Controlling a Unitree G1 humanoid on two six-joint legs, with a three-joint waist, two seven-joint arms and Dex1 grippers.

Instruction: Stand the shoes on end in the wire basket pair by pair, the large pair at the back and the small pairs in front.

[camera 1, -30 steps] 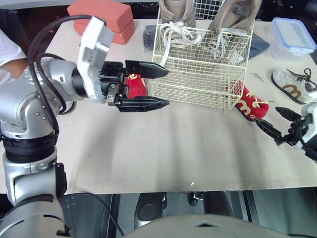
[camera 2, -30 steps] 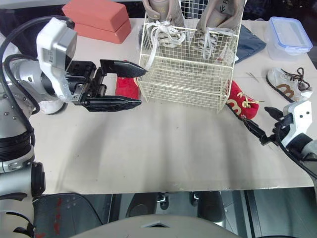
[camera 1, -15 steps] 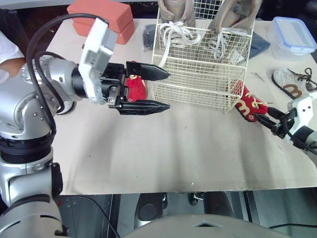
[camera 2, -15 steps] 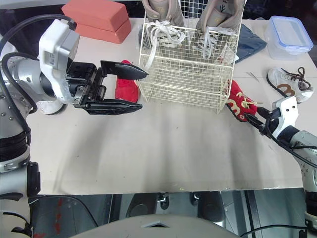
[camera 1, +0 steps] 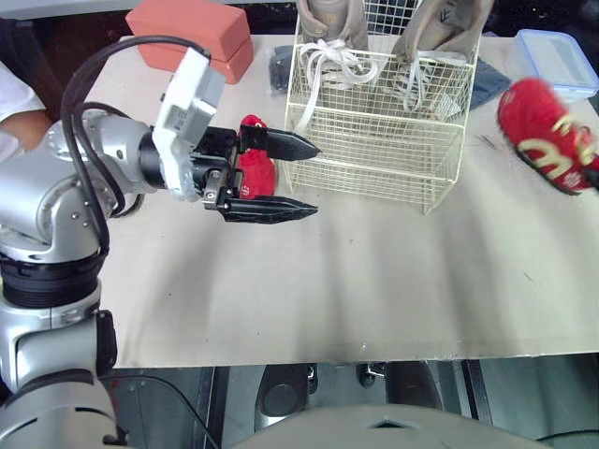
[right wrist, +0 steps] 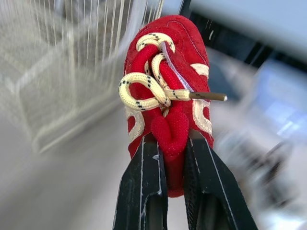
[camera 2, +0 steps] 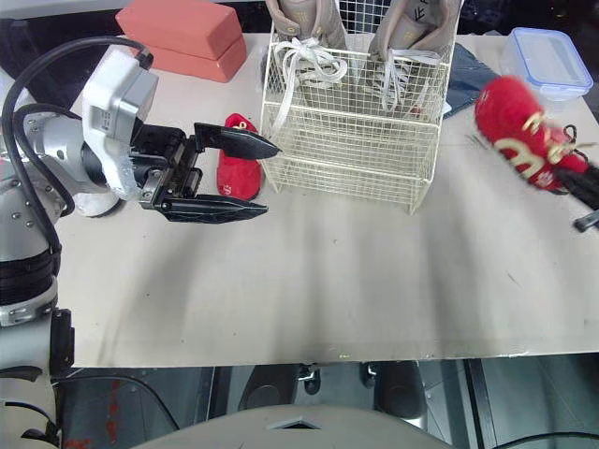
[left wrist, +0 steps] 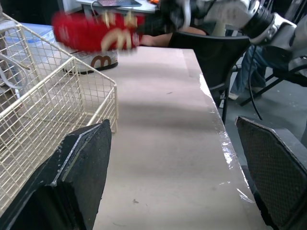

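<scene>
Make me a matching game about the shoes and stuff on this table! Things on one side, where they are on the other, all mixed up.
Things:
1. big beige shoes
2. laced red shoe
3. second red shoe
4. blue-lidded box

Places:
A. lying on the table beside the wire basket
B. clamped in the right gripper
C. far right corner of the table
D. standing on end at the basket's back

Pairs: 1-D, 2-B, 3-A, 4-C
</scene>
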